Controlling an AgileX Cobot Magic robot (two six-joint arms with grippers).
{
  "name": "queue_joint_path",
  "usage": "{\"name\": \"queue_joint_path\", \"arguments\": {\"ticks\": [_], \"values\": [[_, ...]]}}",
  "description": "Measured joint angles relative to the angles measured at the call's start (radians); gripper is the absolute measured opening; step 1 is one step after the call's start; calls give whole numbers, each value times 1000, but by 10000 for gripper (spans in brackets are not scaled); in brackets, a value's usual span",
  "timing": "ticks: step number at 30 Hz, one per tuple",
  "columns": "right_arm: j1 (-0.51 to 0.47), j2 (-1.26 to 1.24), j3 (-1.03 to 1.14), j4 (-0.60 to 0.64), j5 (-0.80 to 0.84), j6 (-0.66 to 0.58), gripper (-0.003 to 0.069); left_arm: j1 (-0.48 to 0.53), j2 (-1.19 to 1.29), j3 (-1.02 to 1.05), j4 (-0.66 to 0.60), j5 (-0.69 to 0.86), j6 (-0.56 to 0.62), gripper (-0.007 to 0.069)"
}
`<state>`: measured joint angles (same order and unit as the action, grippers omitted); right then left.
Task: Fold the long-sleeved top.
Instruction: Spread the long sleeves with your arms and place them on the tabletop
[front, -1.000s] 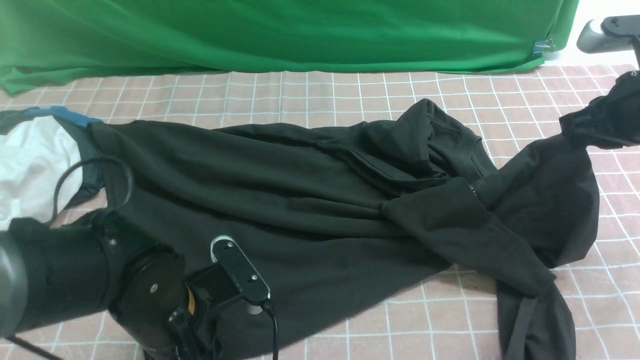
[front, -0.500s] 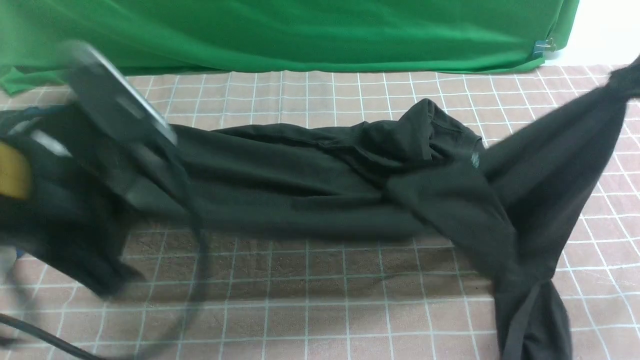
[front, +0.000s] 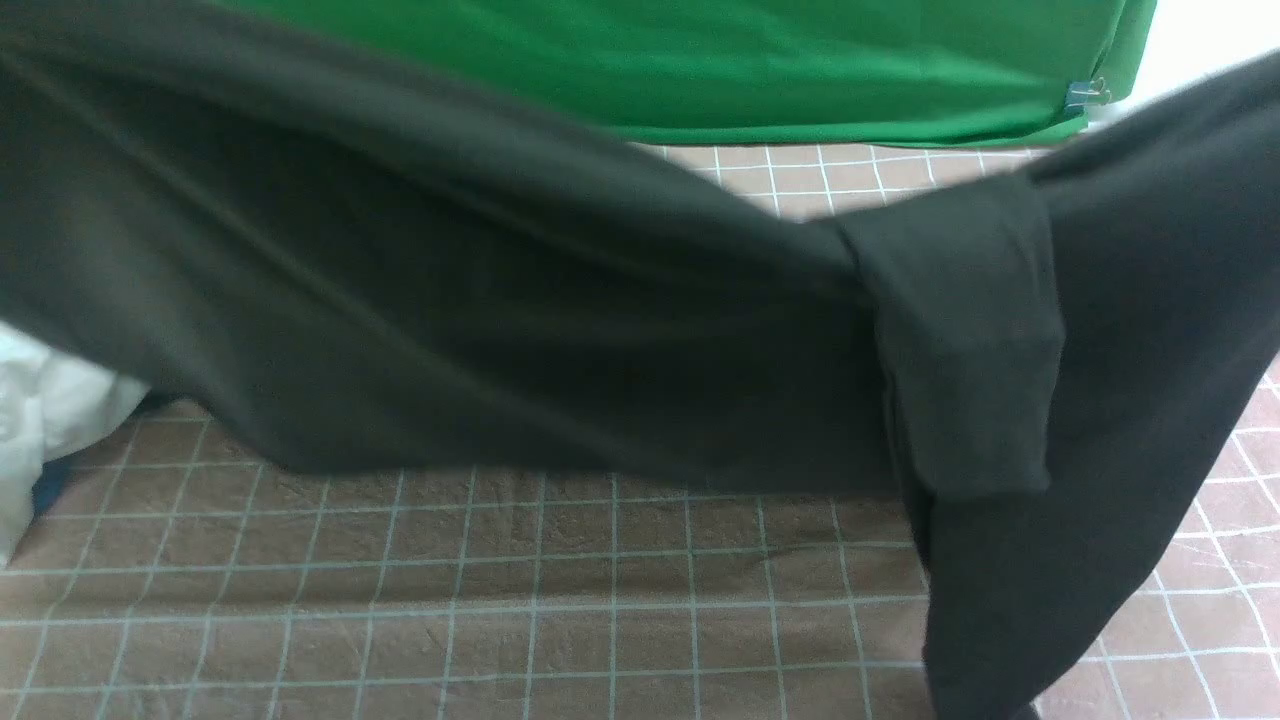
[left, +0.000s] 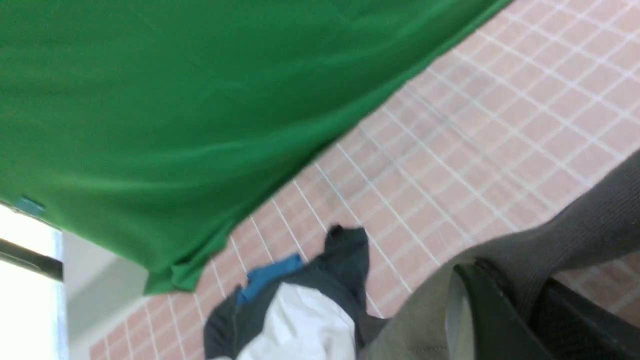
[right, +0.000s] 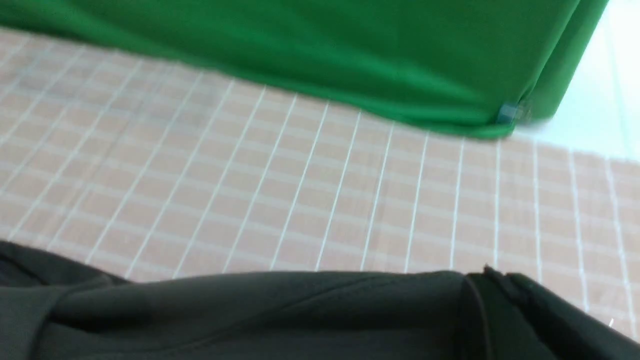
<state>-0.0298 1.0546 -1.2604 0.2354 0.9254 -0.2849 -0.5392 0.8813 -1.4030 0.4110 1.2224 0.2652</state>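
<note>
The black long-sleeved top (front: 500, 330) is off the table and hangs stretched across the front view, blurred. A folded sleeve (front: 960, 350) hangs at the right and reaches the cloth. Neither gripper shows in the front view. In the left wrist view my left gripper (left: 520, 285) is shut on a ribbed edge of the top (left: 590, 230), high above the table. In the right wrist view my right gripper (right: 500, 280) is shut on a seamed edge of the top (right: 250, 310), also raised.
A pink checked cloth (front: 500, 600) covers the table. A white garment (front: 40, 400) and a dark grey garment with a blue part (left: 345, 255) lie at the far left. A green backdrop (front: 800, 70) hangs along the back edge.
Both arms have gone up and out of the front view. The top has risen from lying on the table to hanging stretched between them.
</note>
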Motion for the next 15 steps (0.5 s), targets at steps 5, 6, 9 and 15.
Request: {"name": "queue_joint_path", "arguments": {"ticks": [5, 6, 9, 15], "values": [[0, 11, 0, -1, 32, 1, 30, 0, 5, 197, -124, 1, 8, 35], [0, 11, 0, -1, 32, 1, 30, 0, 5, 207, -131, 1, 9, 35], [0, 20, 11, -1, 26, -2, 30, 0, 29, 351, -228, -30, 39, 35], [0, 182, 165, -6, -1, 1, 30, 0, 185, 644, -335, -170, 106, 35]]}}
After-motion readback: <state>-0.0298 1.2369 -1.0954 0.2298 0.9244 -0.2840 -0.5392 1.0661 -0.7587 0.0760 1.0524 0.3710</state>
